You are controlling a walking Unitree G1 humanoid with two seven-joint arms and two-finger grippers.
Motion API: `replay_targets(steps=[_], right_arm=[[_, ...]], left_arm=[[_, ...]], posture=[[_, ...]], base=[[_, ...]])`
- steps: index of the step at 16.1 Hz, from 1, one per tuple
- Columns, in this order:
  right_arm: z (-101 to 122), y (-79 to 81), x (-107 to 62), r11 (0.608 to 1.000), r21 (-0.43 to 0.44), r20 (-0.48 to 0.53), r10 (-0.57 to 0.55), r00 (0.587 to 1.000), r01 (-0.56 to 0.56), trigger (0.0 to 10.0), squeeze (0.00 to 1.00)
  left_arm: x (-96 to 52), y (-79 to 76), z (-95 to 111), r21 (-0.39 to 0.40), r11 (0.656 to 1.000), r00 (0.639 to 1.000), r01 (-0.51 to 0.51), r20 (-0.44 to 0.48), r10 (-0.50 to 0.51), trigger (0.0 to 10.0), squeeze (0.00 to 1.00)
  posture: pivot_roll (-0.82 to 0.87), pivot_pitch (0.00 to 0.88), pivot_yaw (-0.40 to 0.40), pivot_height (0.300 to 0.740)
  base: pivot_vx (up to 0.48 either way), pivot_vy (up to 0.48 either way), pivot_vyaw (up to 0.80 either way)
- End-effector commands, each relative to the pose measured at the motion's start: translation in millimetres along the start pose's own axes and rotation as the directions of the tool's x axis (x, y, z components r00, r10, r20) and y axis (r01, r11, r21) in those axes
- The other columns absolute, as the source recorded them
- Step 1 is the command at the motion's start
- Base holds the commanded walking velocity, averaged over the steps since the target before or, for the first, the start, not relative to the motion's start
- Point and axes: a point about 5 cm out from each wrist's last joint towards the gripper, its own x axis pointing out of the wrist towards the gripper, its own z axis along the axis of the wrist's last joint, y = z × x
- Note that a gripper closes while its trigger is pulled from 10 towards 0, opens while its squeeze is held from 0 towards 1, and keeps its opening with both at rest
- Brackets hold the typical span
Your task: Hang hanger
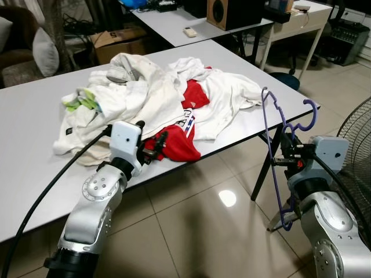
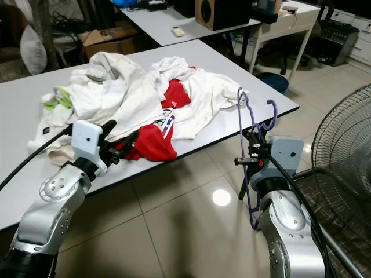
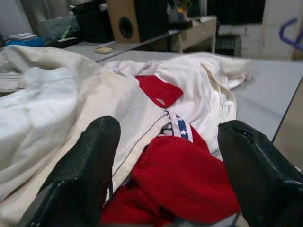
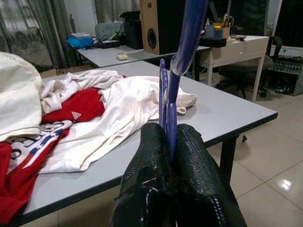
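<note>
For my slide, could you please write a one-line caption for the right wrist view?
Right gripper shut on a purple hanger, beside a white table piled with clothes.

glossy beige tiled floor [image 1: 191, 231] with a bright round glare spot [image 1: 227, 198] from overhead light. long white rectangular table [image 1: 35, 110] on dark legs in the foreground. beyond it, a second white table [image 1: 168, 23] carrying a brown wooden speaker box with a black side [image 1: 223, 13] and a small white remote [image 1: 190, 32]. pale cream desk [image 1: 301, 20] at the far right, black audio equipment [image 1: 352, 37] beside it. open cardboard box [image 1: 119, 43] on the floor at the back. round wire fan guard [image 2: 342, 139] at the right edge. grey curtains [image 4: 28, 33] behind.
</note>
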Motion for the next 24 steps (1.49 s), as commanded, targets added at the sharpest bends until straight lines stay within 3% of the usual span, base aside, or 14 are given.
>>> replay_targets(steps=[1,5,7,10,11,13,16,17,19,20,21,22,23,24], right_arm=[[-1.8,0.2,-0.1,1.000,0.005,-0.018,0.018,1.000,-0.018,10.0,0.00],[-3.9,0.7,-7.4,0.999,0.000,-0.052,0.036,0.998,-0.036,10.0,0.00],[-3.3,-4.8,-20.3,1.000,0.008,-0.066,0.019,0.998,-0.019,10.0,0.00],[-8.3,-4.6,-26.8,0.999,-0.012,-0.105,0.030,0.994,-0.031,10.0,0.00],[-7.2,-1.5,-28.3,0.999,0.001,-0.111,0.048,0.993,-0.048,10.0,0.00],[-9.5,0.7,-29.2,0.997,0.012,-0.123,0.075,0.990,-0.074,10.0,0.00],[-12.1,6.1,-23.7,0.993,0.019,-0.143,0.120,0.982,-0.119,10.0,0.00],[-12.4,5.0,-24.9,0.993,0.020,-0.150,0.119,0.982,-0.117,10.0,0.00],[-14.2,1.3,-26.5,0.994,0.011,-0.161,0.110,0.981,-0.110,10.0,0.00],[-14.2,-0.7,-26.7,0.994,0.006,-0.166,0.108,0.980,-0.109,10.0,0.00],[-13.9,-0.8,-26.5,0.994,0.005,-0.166,0.109,0.980,-0.109,10.0,0.00],[-13.5,-0.7,-26.1,0.994,0.002,-0.167,0.110,0.980,-0.112,10.0,0.00],[-13.2,-0.5,-26.0,0.994,0.001,-0.167,0.111,0.980,-0.112,10.0,0.00],[-12.7,-0.4,-25.9,0.993,-0.002,-0.168,0.113,0.979,-0.115,10.0,0.00]], left_arm=[[4.2,-2.2,-1.0,0.046,0.998,0.999,0.029,-0.017,-0.029,10.0,0.93],[14.5,-10.9,-2.5,0.051,0.996,0.997,0.069,-0.022,-0.068,10.0,0.93],[0.1,-20.9,-8.3,-0.010,0.995,0.995,0.099,-0.002,-0.099,10.0,0.93],[-15.8,-31.6,-8.0,0.034,0.973,0.973,0.230,0.016,-0.230,10.0,0.95],[-22.6,-32.8,-9.6,0.074,0.952,0.955,0.296,-0.009,-0.296,10.0,1.00],[-27.0,-29.5,-16.2,0.158,0.933,0.945,0.324,-0.095,-0.312,10.0,1.00],[-32.9,-18.6,-21.7,0.149,0.925,0.926,0.350,-0.206,-0.317,10.0,1.00],[-38.3,-22.6,-22.4,0.022,0.919,0.897,0.393,-0.228,-0.378,10.0,0.05],[-38.6,-27.1,-27.1,0.049,0.905,0.878,0.422,-0.268,-0.395,10.0,0.00],[-36.3,-29.7,-31.7,0.107,0.899,0.876,0.425,-0.297,-0.379,4.7,0.00],[-35.7,-30.2,-32.9,0.119,0.897,0.875,0.426,-0.306,-0.375,4.7,0.00],[-34.3,-28.7,-35.6,0.172,0.891,0.877,0.420,-0.328,-0.350,0.9,0.00],[-34.0,-26.5,-37.7,0.211,0.884,0.877,0.416,-0.349,-0.330,0.0,0.00],[-35.5,-23.4,-41.9,0.264,0.864,0.867,0.429,-0.390,-0.311,0.0,0.00]], posture=[[-0.18,0.000,0.062,0.740],[-0.22,0.000,0.073,0.740],[-0.24,0.016,0.055,0.740],[-0.24,0.046,0.037,0.740],[-0.22,0.050,0.029,0.740],[-0.21,0.051,0.027,0.740],[-0.19,0.048,0.041,0.740],[-0.19,0.051,0.044,0.740],[-0.18,0.056,0.040,0.740],[-0.18,0.057,0.037,0.740],[-0.19,0.058,0.037,0.740],[-0.19,0.058,0.037,0.740],[-0.19,0.058,0.037,0.740],[-0.19,0.059,0.038,0.740]], base=[[0.469,0.000,0.00],[0.467,0.000,0.00],[0.459,0.000,-0.78],[0.000,0.000,0.00],[0.000,0.000,0.00],[0.000,0.000,0.00],[0.000,0.000,0.00],[0.000,0.000,0.00],[0.000,0.000,0.00],[0.000,0.000,0.00],[0.000,0.000,0.00],[0.000,0.000,0.00],[0.000,0.000,0.00],[0.000,0.000,0.00]])
